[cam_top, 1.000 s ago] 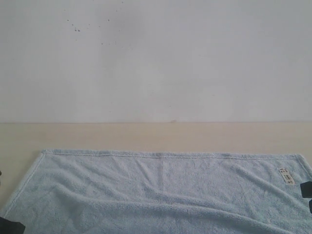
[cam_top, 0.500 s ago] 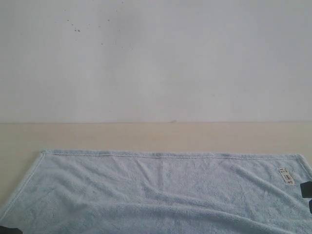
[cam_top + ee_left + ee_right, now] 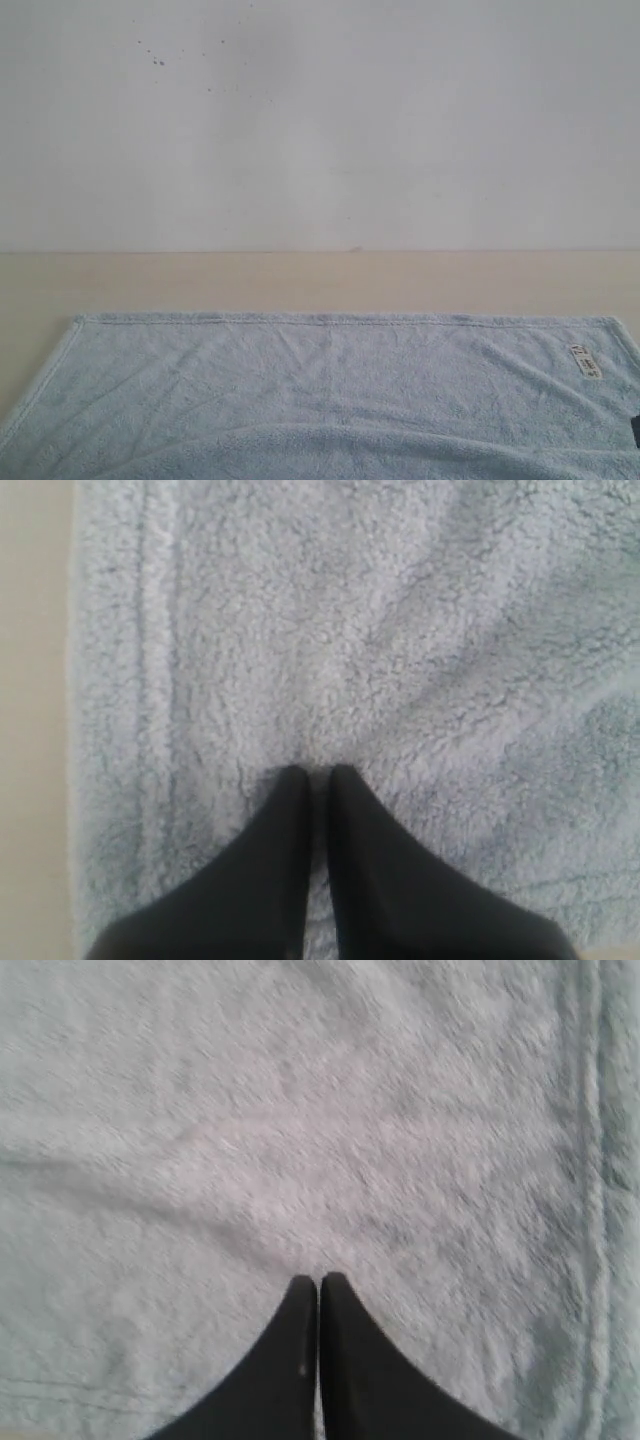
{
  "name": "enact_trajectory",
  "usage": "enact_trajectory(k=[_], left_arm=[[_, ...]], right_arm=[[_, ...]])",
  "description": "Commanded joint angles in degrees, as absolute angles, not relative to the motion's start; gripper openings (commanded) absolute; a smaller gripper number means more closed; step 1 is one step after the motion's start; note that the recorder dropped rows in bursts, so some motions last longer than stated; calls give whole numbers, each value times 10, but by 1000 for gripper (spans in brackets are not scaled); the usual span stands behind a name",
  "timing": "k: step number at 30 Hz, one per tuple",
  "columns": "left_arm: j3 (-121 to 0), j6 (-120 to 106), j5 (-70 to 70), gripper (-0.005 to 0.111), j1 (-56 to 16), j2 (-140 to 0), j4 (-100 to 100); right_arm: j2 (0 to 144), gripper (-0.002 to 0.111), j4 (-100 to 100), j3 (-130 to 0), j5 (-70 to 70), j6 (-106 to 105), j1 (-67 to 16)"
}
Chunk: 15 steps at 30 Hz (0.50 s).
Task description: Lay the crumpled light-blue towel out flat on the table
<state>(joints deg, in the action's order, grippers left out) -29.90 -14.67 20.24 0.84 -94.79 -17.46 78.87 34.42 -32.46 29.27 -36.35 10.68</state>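
Note:
The light-blue towel (image 3: 320, 400) lies spread wide over the beige table (image 3: 300, 280), its far hem straight and shallow ripples running along its near part. A white tag (image 3: 585, 360) sits by its far right corner. In the left wrist view my left gripper (image 3: 317, 770) is shut on the towel (image 3: 400, 630): pile shows in the thin slit between the black fingers, and creases fan out from the tips, close to a hemmed side edge. My right gripper (image 3: 319, 1278) is shut, with its tips pressed together over the towel (image 3: 300, 1110) near another hem. Whether it pinches cloth is unclear.
A white wall (image 3: 320, 120) with small dark specks rises behind the table. A bare strip of table (image 3: 30, 730) runs beside the towel's hem in the left wrist view. A dark sliver of the right arm (image 3: 636, 430) shows at the exterior view's right border.
The towel's far left corner has slid outward and nearer, and its folds have flattened. The left gripper has left the exterior view, and the right one has nearly gone from it.

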Motion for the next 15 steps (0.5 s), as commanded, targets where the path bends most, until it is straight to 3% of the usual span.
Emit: enact_trajectory(k=[1,5,15], left_arm=[[-269,-148,267,8,-14,-940,-167],[-271,-148,251,8,-14,-930,-172],[-271,-148,233,8,-14,-930,-175]], right_arm=[[784,0,178,-318,309,-219,108],[785,0,78,-297,298,-123,108],[849,0,55,-286,260,-119,108]])
